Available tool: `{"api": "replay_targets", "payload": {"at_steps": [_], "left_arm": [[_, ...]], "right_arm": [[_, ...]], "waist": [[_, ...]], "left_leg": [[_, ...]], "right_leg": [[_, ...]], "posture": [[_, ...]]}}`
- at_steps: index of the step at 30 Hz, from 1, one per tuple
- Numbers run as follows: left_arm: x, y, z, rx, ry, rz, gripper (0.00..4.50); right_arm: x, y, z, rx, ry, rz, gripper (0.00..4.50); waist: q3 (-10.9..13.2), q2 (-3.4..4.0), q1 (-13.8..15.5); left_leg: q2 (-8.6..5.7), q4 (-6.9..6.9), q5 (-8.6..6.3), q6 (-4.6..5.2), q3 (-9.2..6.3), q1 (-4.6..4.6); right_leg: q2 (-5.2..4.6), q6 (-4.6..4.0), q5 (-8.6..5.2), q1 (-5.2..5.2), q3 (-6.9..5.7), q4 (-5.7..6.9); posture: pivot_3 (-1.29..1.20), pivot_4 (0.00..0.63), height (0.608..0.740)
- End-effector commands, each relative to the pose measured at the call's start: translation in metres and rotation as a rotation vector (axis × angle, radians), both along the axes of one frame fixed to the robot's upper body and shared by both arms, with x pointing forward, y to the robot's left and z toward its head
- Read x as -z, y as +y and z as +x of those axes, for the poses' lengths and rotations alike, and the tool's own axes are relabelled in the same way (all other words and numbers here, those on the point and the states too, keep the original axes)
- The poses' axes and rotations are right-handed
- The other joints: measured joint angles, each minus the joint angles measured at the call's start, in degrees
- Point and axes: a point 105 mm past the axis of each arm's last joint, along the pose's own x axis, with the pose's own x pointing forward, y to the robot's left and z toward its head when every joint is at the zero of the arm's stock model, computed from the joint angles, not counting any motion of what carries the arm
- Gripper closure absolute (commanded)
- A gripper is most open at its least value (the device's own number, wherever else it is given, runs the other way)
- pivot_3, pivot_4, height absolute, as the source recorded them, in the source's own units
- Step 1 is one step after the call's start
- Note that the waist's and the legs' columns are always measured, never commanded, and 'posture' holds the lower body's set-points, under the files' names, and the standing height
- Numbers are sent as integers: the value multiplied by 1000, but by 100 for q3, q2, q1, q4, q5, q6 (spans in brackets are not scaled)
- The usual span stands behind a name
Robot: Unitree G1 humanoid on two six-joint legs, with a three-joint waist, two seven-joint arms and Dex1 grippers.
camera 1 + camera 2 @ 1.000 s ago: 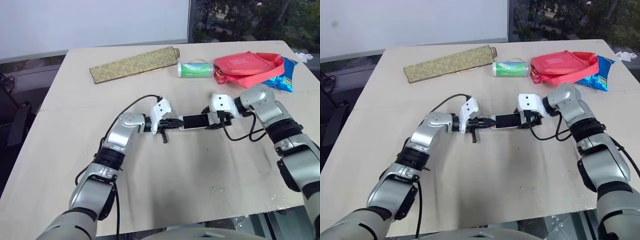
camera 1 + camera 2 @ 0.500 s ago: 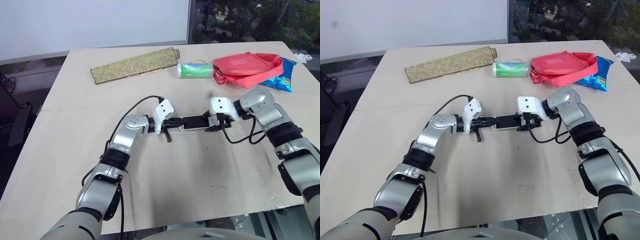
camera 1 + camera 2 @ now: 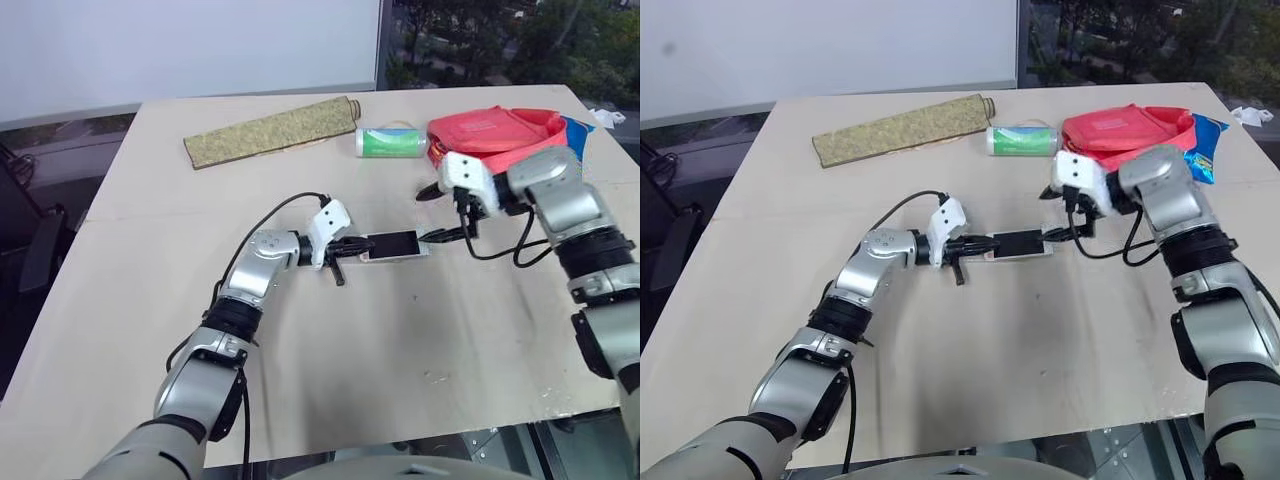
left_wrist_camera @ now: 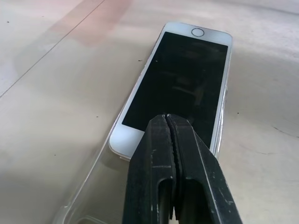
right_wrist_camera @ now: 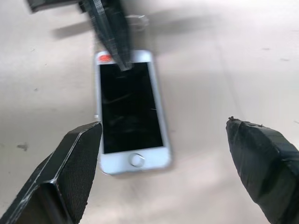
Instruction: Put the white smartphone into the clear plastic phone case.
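Observation:
The white smartphone (image 3: 393, 246) lies flat on the table with its dark screen up. Its home-button end points toward my right arm. My left gripper (image 4: 167, 119) is shut, and its tip sits over the phone's other end. That end overlaps the clear plastic phone case (image 4: 79, 205), a faint transparent rim under my left fingers, also seen as the case (image 5: 135, 19). My right gripper (image 3: 437, 213) hangs open above and just past the phone's home-button end, with nothing between its fingers (image 5: 70, 172).
Along the table's far side lie a rolled green mat (image 3: 270, 130), a green-and-white tube (image 3: 390, 141), a red pouch (image 3: 495, 135) and a blue snack bag (image 3: 580, 140). A black cable (image 3: 270, 215) loops from my left wrist. The near table surface (image 3: 400, 340) is bare.
My right gripper has come off the phone's end, risen toward the red pouch and opened wide. The left gripper and the phone stay where they were.

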Motion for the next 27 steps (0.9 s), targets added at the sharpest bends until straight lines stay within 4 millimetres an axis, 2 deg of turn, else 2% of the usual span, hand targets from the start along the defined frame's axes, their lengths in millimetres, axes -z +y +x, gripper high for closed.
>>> {"api": "replay_targets", "payload": {"at_steps": [1, 4, 6, 7, 9, 11, 16, 18, 22, 27], "left_arm": [[25, -1, -11, 22, 77, 67, 4500], [-22, -10, -10, 29, 17, -73, 4500], [-53, -12, -15, 43, -24, -136, 4500], [-66, -10, -18, 46, -49, -141, 4500], [-82, -2, -20, 29, -84, -132, 4500], [-88, 11, -20, -12, -98, -96, 4500], [-64, 54, -13, -158, -43, 60, 4500], [-42, 65, -16, -194, 10, 129, 4500], [-25, 68, -17, -233, 62, 137, 4500], [-21, 72, -17, -246, 68, 179, 4500]], "right_arm": [[-12, -13, 8, 72, -46, 22, 51], [1, -23, 10, 118, -62, -20, 907], [11, -28, 11, 130, -78, -68, 1826], [15, -30, 12, 140, -87, -79, 2439], [21, -30, 12, 150, -97, -94, 3428], [27, -30, 13, 160, -110, -109, 4336], [38, -31, 14, 182, -132, -139, 4430], [43, -27, 10, 167, -123, -145, 4430], [50, -18, 3, 132, -119, -142, 4430], [53, -7, -2, 121, -122, -140, 4430]], "waist": [[0, 0, -1], [2, -1, -11], [5, -2, -20], [5, -3, -26], [6, -1, -44], [7, 0, -66], [8, 3, -85], [8, 4, -64], [10, 4, -17], [10, 3, -22]], "left_leg": [[0, 0, 0, 0, 0, 4], [0, 0, 0, 0, 5, 11], [0, 0, 0, 0, 4, 5], [1, 0, 0, 0, 4, -5], [2, 2, 1, -2, 3, -44], [7, -1, 1, -2, 5, -40], [10, -11, 1, -2, 7, -31], [9, -10, 1, -1, 8, -33], [5, -7, 1, -1, 6, -40], [4, -4, 1, -2, 4, -41]], "right_leg": [[0, 0, 0, 5, 0, -1], [-1, 0, 0, 10, 6, -2], [0, 1, 0, 6, 6, -2], [0, 1, 0, -4, 6, -2], [2, 3, 2, -42, 7, 4], [7, 3, 2, -43, 10, 5], [13, 1, 1, -43, 12, 3], [11, 2, 1, -42, 12, 0], [8, 3, 1, -41, 11, -6], [8, 3, 1, -41, 9, -5]], "posture": [[0, 150, 740], [0, 150, 740], [0, 150, 740], [0, 150, 740], [0, 150, 740], [0, 150, 740], [0, 150, 740], [0, 150, 740], [0, 150, 740], [0, 150, 740]]}}
